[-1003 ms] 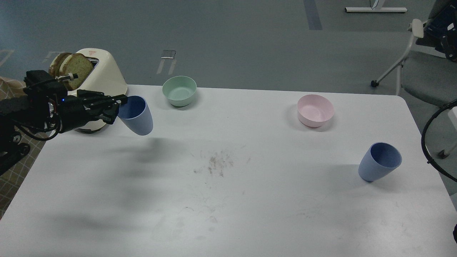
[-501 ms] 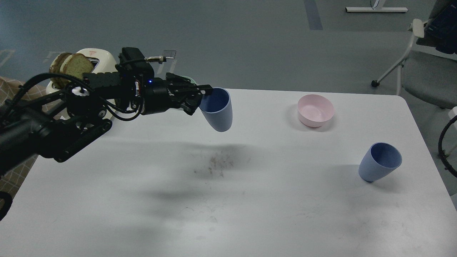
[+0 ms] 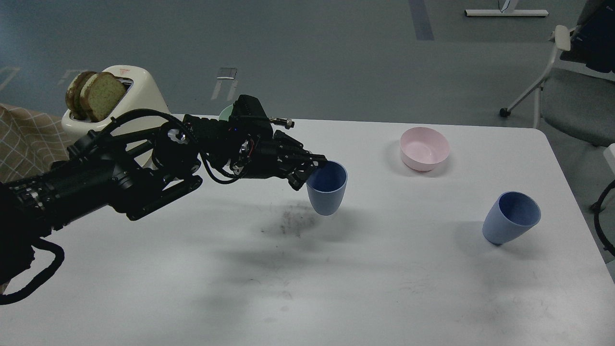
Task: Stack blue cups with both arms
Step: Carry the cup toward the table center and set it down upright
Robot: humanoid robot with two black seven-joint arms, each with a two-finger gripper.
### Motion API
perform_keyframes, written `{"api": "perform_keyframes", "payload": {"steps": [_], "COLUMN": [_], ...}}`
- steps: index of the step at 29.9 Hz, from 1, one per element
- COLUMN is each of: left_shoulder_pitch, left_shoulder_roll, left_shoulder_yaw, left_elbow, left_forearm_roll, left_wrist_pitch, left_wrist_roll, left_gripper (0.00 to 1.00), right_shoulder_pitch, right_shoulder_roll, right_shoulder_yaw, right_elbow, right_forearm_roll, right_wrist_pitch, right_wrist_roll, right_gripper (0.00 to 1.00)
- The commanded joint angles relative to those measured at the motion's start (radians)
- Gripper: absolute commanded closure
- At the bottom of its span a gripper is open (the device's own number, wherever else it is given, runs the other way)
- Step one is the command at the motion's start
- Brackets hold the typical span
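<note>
blue cups [image 3: 327, 188] dusty blue | bowl [image 3: 425, 148] pale pink | toaster [image 3: 137, 93] cream | table [image 3: 384, 288] white

A matt, dusty finish is shown by both blue cups, the held cup [image 3: 327, 188] and the standing cup [image 3: 510, 217], as of plastic. A smooth white table [image 3: 394, 298] is seen, scuffed and smudged dark near its middle. The pink bowl [image 3: 424, 148] looks matt. Black matt casing with silver metal rings is worn by the left arm [image 3: 144, 168]. The toaster [image 3: 139, 98] appears glossy cream plastic; checked cloth [image 3: 29, 139] lies beside it.
</note>
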Motion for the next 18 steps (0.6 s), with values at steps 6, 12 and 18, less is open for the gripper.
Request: {"api": "perform_keyframes", "payload": {"steps": [6,12,18], "left_shoulder_pitch": [0.001,0.004,0.006], "left_shoulder_roll": [-0.011,-0.038,-0.025], "left_shoulder_yaw": [0.075,0.077,0.071], "left_elbow": [0.042,0.083,0.080], "left_forearm_roll": [-0.002,-0.003,-0.012], "left_wrist_pitch": [0.000,0.005,0.008], "left_wrist_roll": [0.000,0.000,0.000], "left_gripper": [1.00,1.00,1.00], "right_shoulder_pitch": [-0.039,-0.039,-0.039], "right_shoulder_roll": [-0.001,0.000,-0.001], "right_shoulder_yaw": [0.019,0.021,0.021], "right_elbow": [0.029,0.031,0.031], "right_forearm_roll": [0.000,0.000,0.000], "right_wrist_pitch": [0.000,0.000,0.000], "right_wrist_roll": [0.000,0.000,0.000], "right_gripper": [0.00,0.00,0.00]}}
